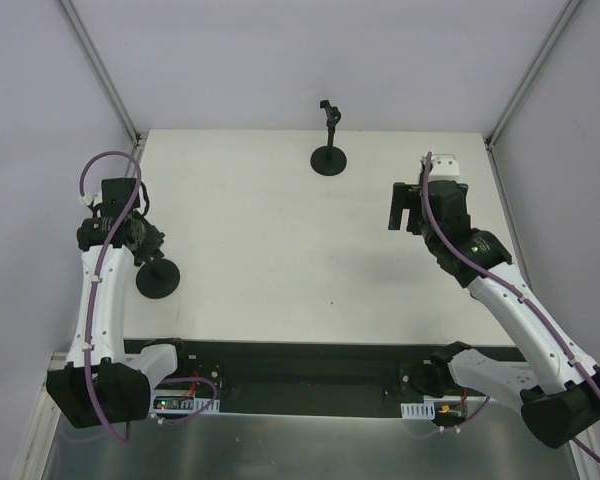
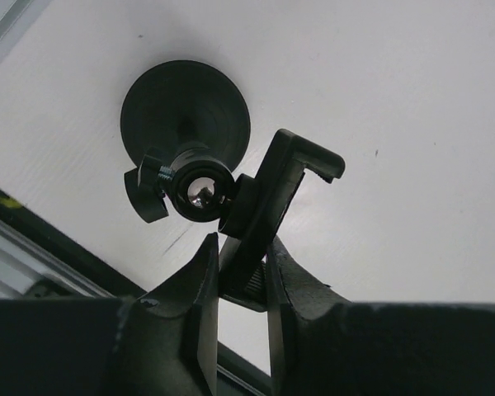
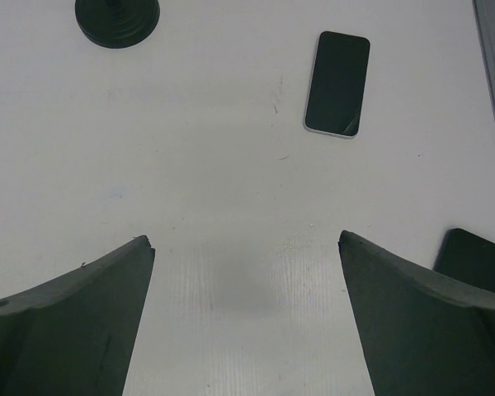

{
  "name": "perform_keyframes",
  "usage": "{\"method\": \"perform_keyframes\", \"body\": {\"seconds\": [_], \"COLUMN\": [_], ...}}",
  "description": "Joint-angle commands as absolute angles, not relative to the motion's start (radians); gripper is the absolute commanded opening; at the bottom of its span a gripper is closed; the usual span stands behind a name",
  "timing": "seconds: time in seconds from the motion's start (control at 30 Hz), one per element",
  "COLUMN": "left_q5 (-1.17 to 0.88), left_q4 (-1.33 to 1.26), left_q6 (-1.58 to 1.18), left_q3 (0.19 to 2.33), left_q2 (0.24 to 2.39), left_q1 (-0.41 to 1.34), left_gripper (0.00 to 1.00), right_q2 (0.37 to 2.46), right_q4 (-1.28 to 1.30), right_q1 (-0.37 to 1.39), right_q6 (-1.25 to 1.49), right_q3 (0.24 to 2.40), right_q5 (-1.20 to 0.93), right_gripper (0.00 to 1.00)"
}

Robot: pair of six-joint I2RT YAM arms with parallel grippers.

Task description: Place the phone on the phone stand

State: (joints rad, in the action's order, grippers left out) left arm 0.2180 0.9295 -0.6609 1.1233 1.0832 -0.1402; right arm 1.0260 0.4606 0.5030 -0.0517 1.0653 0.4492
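1. Only the right wrist view shows the phone. It lies flat, screen up, on the white table, and it cannot be picked out in the overhead view.
2. That same view also catches a second dark slab at the lower right, partly hidden behind one finger. A round black base is cut off by the top left edge, and which stand it belongs to cannot be told.
3. The overhead view alone gives the layout. The left arm stands at the table's left side with the phone stand just under its wrist. A second stand is upright at the far edge, and the right arm reaches over the right side.
4. The left wrist view alone shows the grasp. The left gripper is clenched on the lower end of the stand's cradle, with one finger pressed against each side. The stand's round foot appears to rest on the table beyond.
5. The right gripper is spread wide, its fingers well apart. It holds nothing and touches nothing.
6. The phone lies ahead of that opening, toward the right side of the right wrist view. It is well apart from both fingers and touches neither.
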Motion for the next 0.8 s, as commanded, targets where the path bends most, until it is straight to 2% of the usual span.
{"method": "perform_keyframes", "body": {"seconds": [0.0,0.37,0.53,0.77], "left_q5": [-0.070,-0.480,-0.399,-0.350], "left_q4": [0.804,0.739,0.738,0.706], "left_q6": [-0.336,-0.077,-0.029,-0.052], "left_q3": [1.082,1.072,1.097,1.101], "left_q2": [1.045,0.968,0.992,1.069], "left_q1": [-0.149,-0.085,0.183,0.368], "left_gripper": [0.00,0.00,0.00,0.00], "right_q2": [1.038,1.088,1.130,1.210], "right_q4": [0.451,0.459,0.479,0.505], "right_q1": [0.508,0.508,0.502,0.372], "right_q6": [-0.069,-0.097,-0.023,0.049], "right_q3": [1.068,1.072,1.094,1.092], "right_q5": [0.471,0.425,0.511,0.471], "right_gripper": [0.97,0.97,0.97,0.96]}}
